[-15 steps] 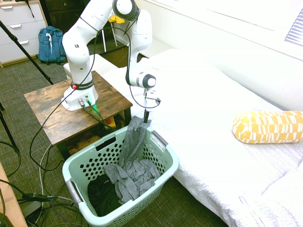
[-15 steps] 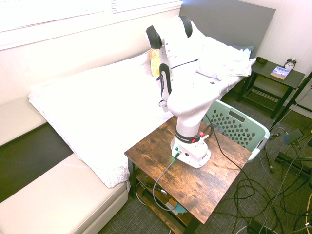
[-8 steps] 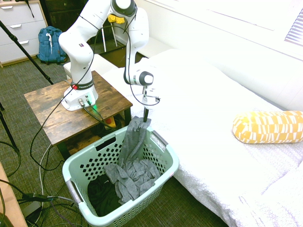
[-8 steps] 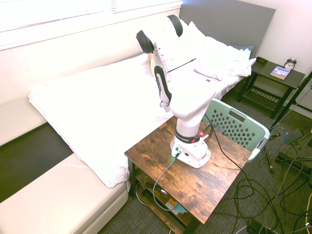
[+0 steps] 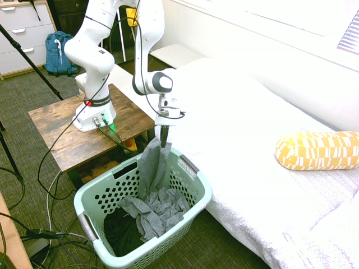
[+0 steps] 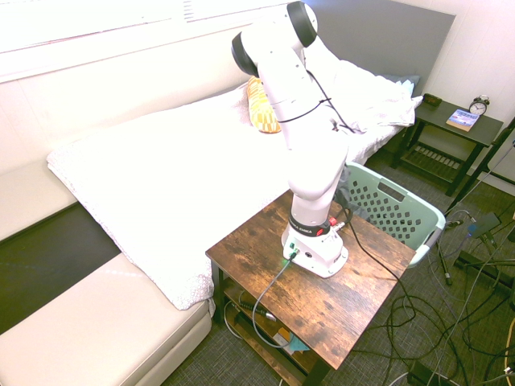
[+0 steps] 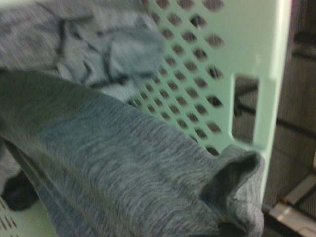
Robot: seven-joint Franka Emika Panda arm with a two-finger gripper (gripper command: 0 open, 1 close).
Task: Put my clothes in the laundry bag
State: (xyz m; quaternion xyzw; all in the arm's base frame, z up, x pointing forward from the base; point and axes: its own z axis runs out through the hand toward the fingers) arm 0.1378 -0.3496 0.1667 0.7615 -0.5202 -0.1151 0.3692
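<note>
One garment: the clothes [image 5: 152,185] hang from my pincer [image 5: 163,143], most of the cloth piled in the basket [image 5: 193,204].
Pincer: clamped shut on the top fold, above the rim nearest the table [image 5: 56,134].
Change: I have drawn back toward the table, tugging the fold along.
Meaning: not released yet.

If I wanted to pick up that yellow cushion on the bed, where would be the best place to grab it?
Probably across the middle of the yellow cushion, coming straight down from above. It lies lengthwise on the white bed like a long, rounded roll, so its narrow width across the middle suits a pinch best, and nothing sits around it to get in the way.
</note>
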